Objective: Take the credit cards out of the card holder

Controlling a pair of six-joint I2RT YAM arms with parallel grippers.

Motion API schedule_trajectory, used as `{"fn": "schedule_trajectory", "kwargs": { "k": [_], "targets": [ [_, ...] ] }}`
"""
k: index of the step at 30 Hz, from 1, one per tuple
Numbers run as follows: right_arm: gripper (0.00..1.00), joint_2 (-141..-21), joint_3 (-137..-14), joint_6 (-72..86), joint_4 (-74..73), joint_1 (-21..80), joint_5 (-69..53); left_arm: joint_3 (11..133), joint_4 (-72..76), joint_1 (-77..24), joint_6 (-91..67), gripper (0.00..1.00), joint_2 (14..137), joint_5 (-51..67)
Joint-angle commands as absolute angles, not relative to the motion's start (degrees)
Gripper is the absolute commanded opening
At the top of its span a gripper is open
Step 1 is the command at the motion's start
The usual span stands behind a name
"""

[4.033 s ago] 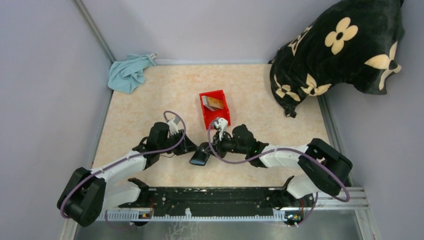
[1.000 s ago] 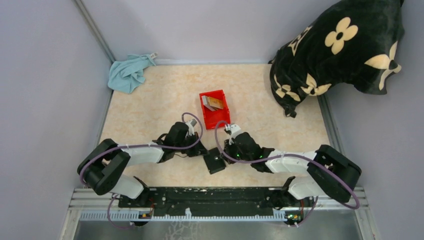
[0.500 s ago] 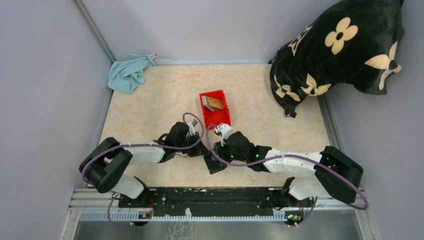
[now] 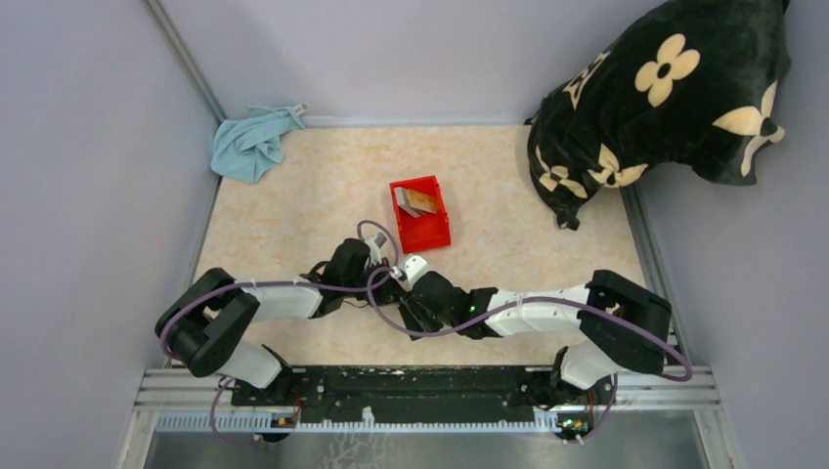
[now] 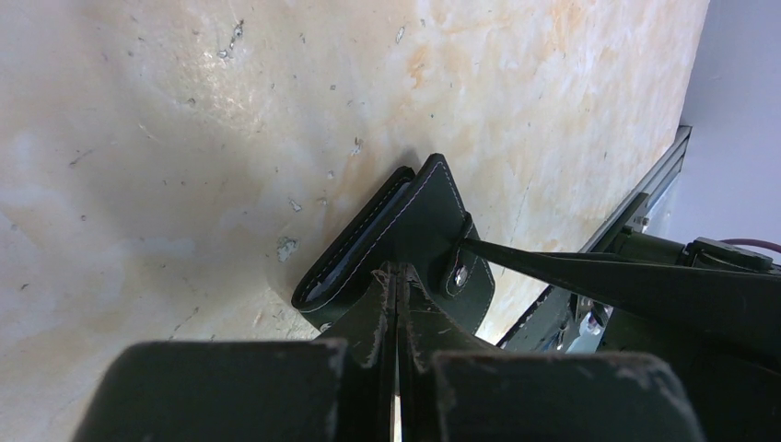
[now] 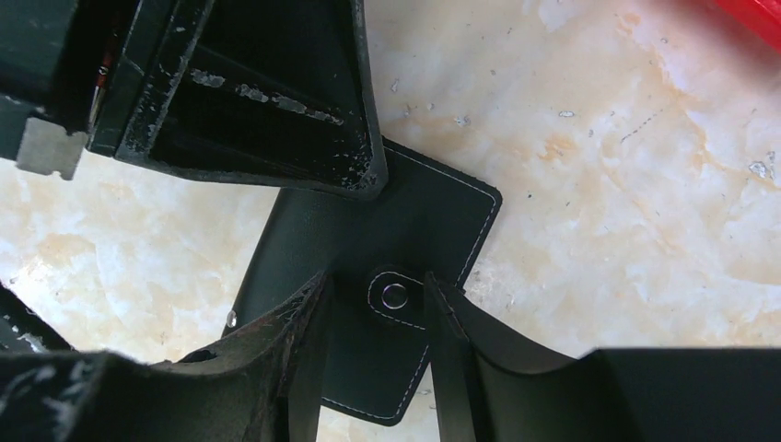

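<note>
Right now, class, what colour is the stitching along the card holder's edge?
White, against the black card holder; it shows best in the right wrist view.

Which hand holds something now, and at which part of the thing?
The left hand pinches the card holder by its cover's edge; the right hand, open, holds nothing.

Robot lab test cell: bare lilac walls (image 4: 98,147), marbled tabletop (image 4: 323,186), black mounting rail (image 4: 420,381) along the near edge.

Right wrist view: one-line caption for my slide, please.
Open right hand straddles the snap on the black card holder while the shut left hand grips its edge.
</note>
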State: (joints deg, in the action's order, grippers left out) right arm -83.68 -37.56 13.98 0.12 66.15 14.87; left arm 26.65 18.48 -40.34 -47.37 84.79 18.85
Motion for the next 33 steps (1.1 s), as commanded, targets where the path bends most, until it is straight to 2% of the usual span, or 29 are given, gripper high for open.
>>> {"fn": "schedule_trajectory", "kwargs": {
  "k": [1,5,7,13,20,28,33],
  "targets": [
    [0.41,-85.4,-39.5,14.4,-3.4,67.9,18.0,26.7,17.4,-40.9,-47.0,0.0,85.8,17.8],
    [0.4,-87.9,-39.1,16.5,-5.3,69.6,19.1,26.6,17.7,-40.8,-47.1,0.0,85.7,17.6],
    [0.37,-89.8,-39.4,17.3,-6.5,70.4,20.4,26.6,17.8,-40.8,-47.2,0.0,85.8,17.7],
    [0.0,-95.2,-41.5,20.5,-11.8,71.3,24.8,26.6,17.7,-40.8,-47.2,0.0,85.5,17.7],
    [0.0,-95.3,-40.3,22.8,-10.4,70.9,23.0,26.5,17.5,-40.8,-47.1,0.0,85.3,17.5],
    [0.0,-76.9,-29.1,27.1,7.9,61.3,1.3,26.1,17.7,-40.8,-47.1,0.0,85.3,17.4],
    [0.0,-69.2,-26.0,27.7,10.0,56.7,-5.7,26.2,18.2,-40.8,-47.3,0.0,85.8,17.7]
  ]
}}
